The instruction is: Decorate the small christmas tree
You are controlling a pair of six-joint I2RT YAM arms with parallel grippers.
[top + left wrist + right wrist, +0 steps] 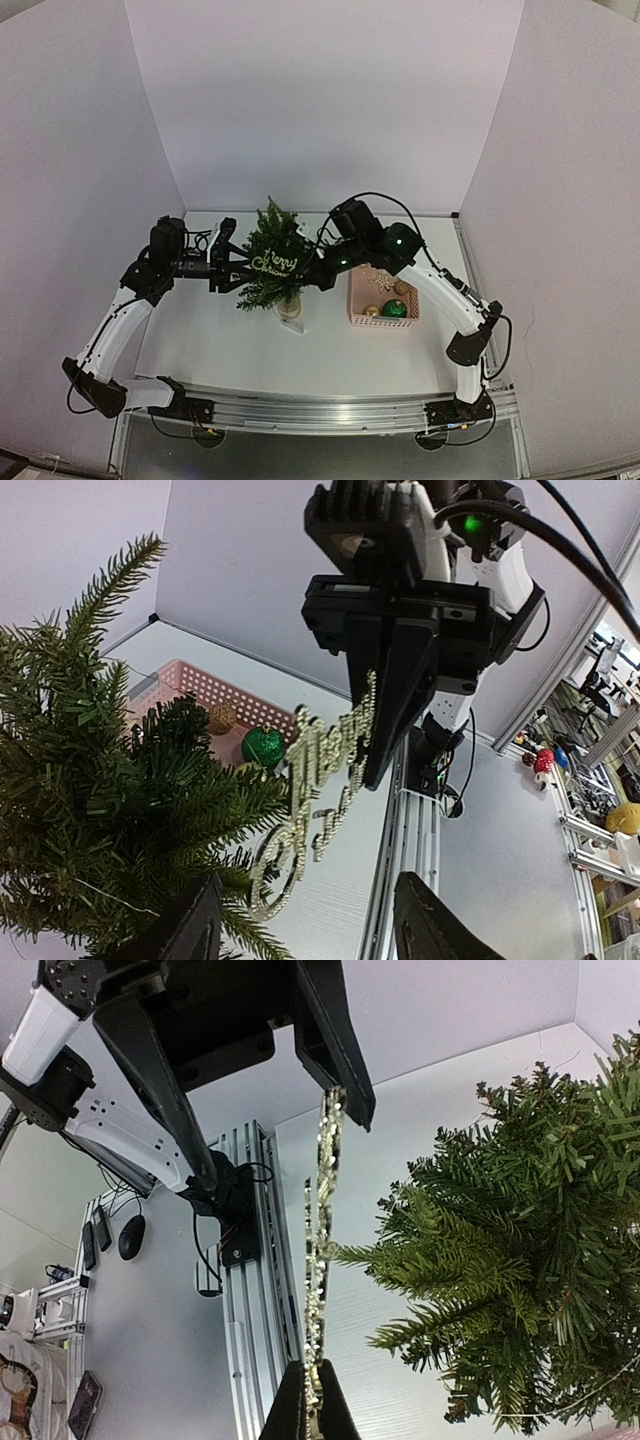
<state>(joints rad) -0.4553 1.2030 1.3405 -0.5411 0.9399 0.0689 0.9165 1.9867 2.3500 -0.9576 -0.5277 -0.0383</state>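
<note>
The small christmas tree (268,272) stands on the table between my two arms. A gold glitter "Merry Christmas" sign (275,263) is held in front of its branches. My right gripper (312,1418) is shut on one end of the sign (320,1260), which runs edge-on up that view. My left gripper (305,930) is open. Its dark fingers (190,930) stand wide apart around the sign's (310,780) other end and a tree (100,810) branch. In the top view the left gripper (240,272) is at the tree's left and the right gripper (303,268) at its right.
A pink basket (354,300) sits to the right of the tree, holding a green glitter ball (394,308) and gold ornaments (371,310). The tree's pale base (289,308) rests near the table's middle. White walls close in the back and sides. An aluminium rail (320,408) runs along the near edge.
</note>
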